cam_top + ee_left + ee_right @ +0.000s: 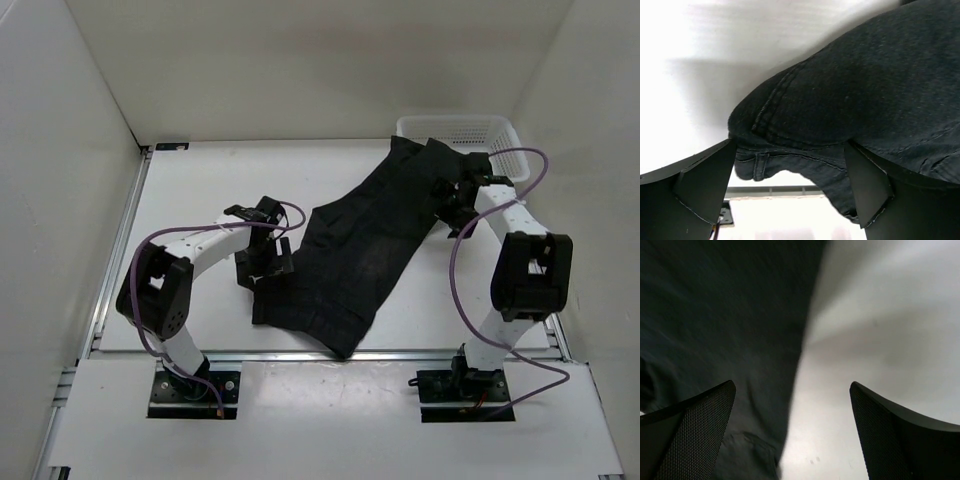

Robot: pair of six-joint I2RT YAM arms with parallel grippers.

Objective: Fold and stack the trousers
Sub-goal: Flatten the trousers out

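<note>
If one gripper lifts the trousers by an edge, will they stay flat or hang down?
Probably floppy: the trousers bunch into a rounded fold in the left wrist view. They would likely sag. The woven surface looks matte, so probably not slippery.

Bright, even overhead light. Beyond the trousers the tabletop blows out white; my right wrist view is smeared, with soft shadow beside them.

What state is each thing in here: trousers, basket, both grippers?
trousers, spread diagonally on the table, not yet folded small, far end reaching the basket.
basket, upright at the far right corner.
left gripper, open, stitched trouser edge between its fingers.
right gripper, open, over the trousers' edge.
</note>
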